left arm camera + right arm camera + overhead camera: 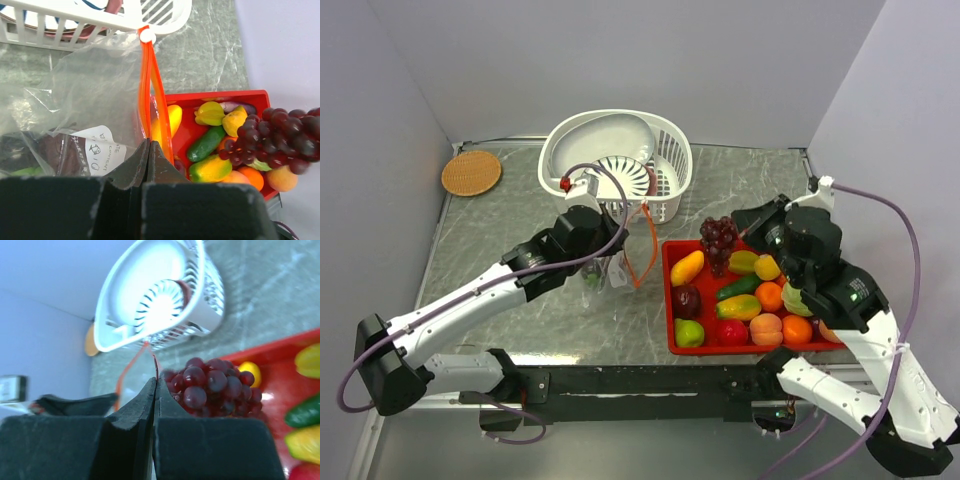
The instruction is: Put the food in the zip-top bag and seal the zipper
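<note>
1. Top external view: we've got the grey marble table (pixel 520 300) filling most of the frame.
2. Up at top centre sits the white slotted basket (pixel 672 165).
3. Lower right of centre is the red tray (pixel 667 290), packed with toy food.
4. The clear zip-top bag (pixel 75 95) stands crumpled just left of the tray and below the basket. We can see something dark and a white label inside it. Its orange zipper (pixel 144 85) gapes in a loop, so it's not sealed. The left gripper (pixel 149 144) is clamped fully together on that strip at the bag's mouth.
5. The round woven coaster (pixel 471 172) is upper left, well apart from everything.
6. The purple grapes (pixel 718 238) hang over the tray's upper left corner, near the bag's mouth. The right gripper (pixel 155 384) is pinched tight with the bunch at its tips, and as far as we can see it has them by the top.
7. Lying in the tray we spot a green cucumber (pixel 736 288) mid-tray and a peach (pixel 766 328) along the bottom edge.
</note>
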### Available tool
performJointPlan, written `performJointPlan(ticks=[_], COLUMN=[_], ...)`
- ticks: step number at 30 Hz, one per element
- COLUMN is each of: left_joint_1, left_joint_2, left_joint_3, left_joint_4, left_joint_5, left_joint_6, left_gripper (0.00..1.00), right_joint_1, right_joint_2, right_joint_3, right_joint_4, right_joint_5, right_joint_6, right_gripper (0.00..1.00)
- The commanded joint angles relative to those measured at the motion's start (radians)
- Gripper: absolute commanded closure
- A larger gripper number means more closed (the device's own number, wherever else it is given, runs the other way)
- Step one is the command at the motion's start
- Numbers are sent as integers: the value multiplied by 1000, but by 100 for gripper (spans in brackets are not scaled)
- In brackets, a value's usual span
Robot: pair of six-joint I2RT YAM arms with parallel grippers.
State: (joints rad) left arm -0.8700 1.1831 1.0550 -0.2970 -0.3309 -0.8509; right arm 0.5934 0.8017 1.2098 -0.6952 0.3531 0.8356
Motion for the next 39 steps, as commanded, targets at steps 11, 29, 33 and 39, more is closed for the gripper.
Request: performJointPlan(ticks=[11, 29, 33, 39], left_joint_1=[-3, -3, -3, -1], left_joint_2=[49, 13, 1, 4], left_joint_3=[109, 106, 96, 100], left_joint_4=[78, 76, 84, 90], left_joint_5=[66, 29, 15, 7], left_joint_6=[-11, -14, -27, -31], left_gripper=[99, 99, 99, 99], right_joint_1=[100, 195, 195, 200], right_joint_2=[224, 363, 329, 330], right_joint_3=[333, 200, 139, 91], right_joint_4=[209, 333, 341, 341], right_joint_5=[-85, -43, -46, -78], right_joint_6=[-33, 42, 51, 53], right_gripper=[100, 100, 100, 100])
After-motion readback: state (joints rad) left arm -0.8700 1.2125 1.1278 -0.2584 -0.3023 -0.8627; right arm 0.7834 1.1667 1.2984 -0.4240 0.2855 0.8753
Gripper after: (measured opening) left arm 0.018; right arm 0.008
